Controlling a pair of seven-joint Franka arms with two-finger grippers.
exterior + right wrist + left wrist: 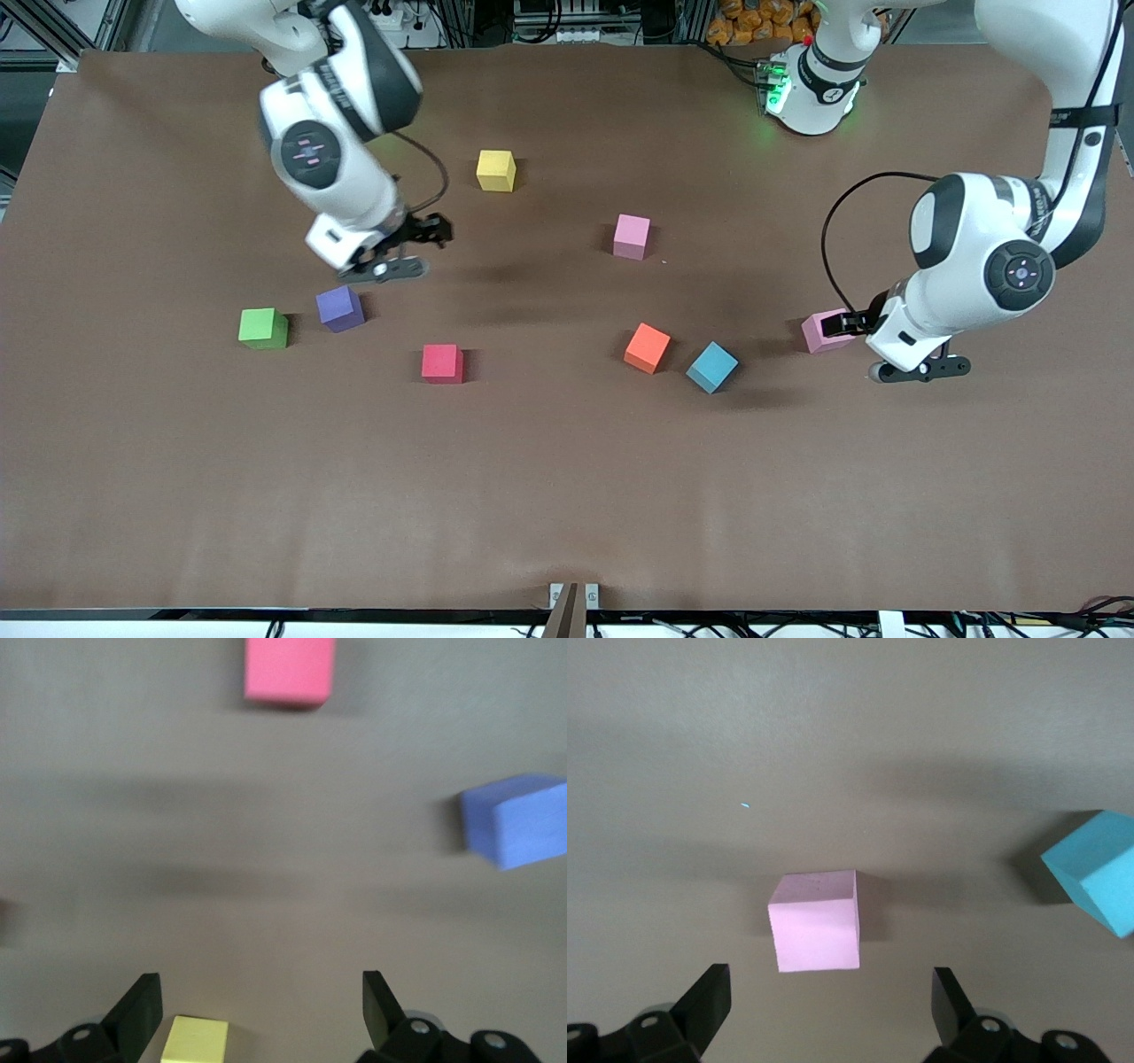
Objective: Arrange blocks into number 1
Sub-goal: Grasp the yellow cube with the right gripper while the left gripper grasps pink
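Light blue block [711, 366] nearest; 8 blocks scattered, 2 pink. Left gripper [830, 1005], right gripper [261, 1005]: fingers apart, empty.

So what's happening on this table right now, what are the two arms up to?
Eight coloured blocks lie scattered on the brown table, not yet forming a 1. The left pincer is open, high over a pink block near the light blue block, not gripping it. The right pincer is open in the air, over the table between the yellow block and purple block, holding nothing.
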